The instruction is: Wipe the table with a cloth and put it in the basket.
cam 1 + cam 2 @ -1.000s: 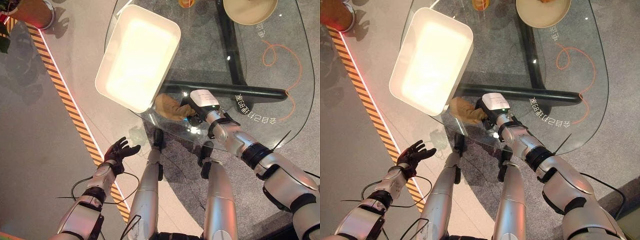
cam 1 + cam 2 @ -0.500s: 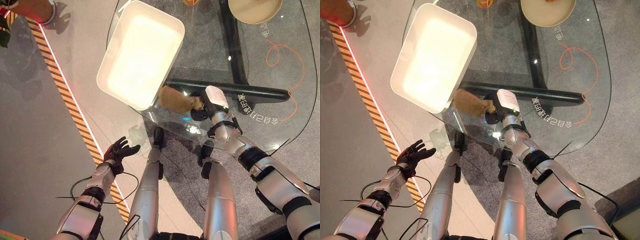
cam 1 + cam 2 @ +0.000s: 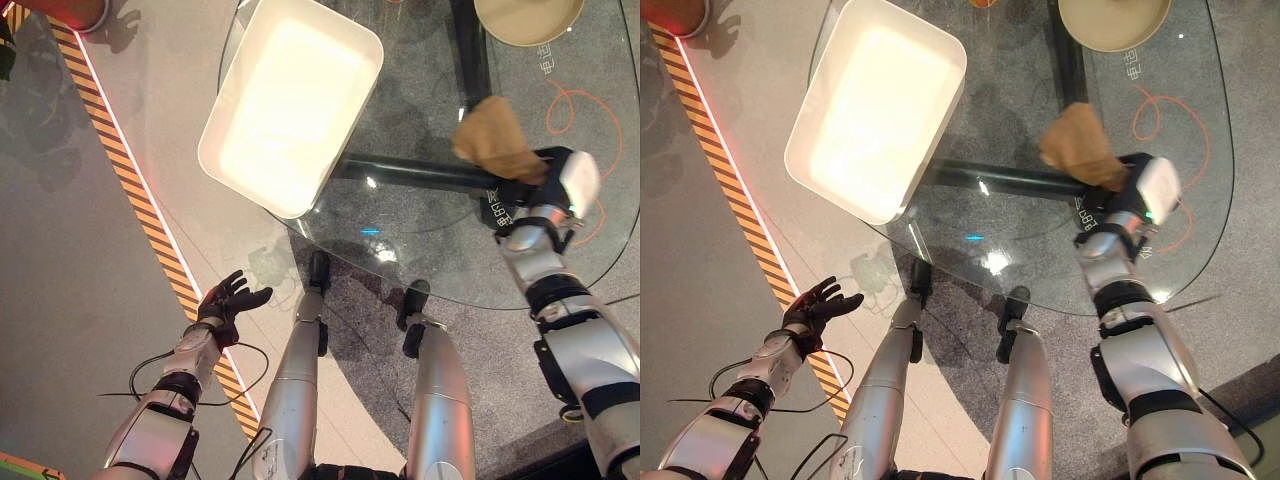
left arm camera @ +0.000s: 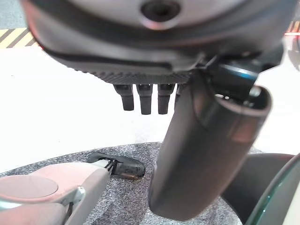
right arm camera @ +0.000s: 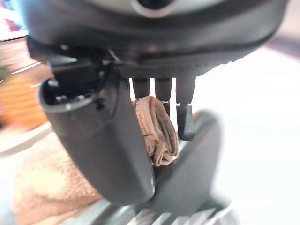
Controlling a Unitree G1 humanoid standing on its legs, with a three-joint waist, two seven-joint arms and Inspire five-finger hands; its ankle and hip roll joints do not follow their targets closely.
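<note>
Right hand (image 3: 560, 180) pinches tan cloth (image 3: 490, 135) – soft, light, floppy, best gripped by bunched edge – well right of white basket (image 3: 290, 105). Left hand (image 3: 228, 300) relaxed, holding nothing.

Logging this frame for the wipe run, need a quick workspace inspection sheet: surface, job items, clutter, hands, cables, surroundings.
Surface: glass table, dark frame under it, orange line and print on its right part.
Job's things: tan cloth in the right hand, on the glass; white basket at the table's left edge, nothing in it.
Clutter: beige bowl at the far edge.
Hands: right hand pinching the cloth; left hand open, off the table over the floor.
Cables: black ones looping by the left arm, over the floor.
Surroundings: grey floor with striped tape.
</note>
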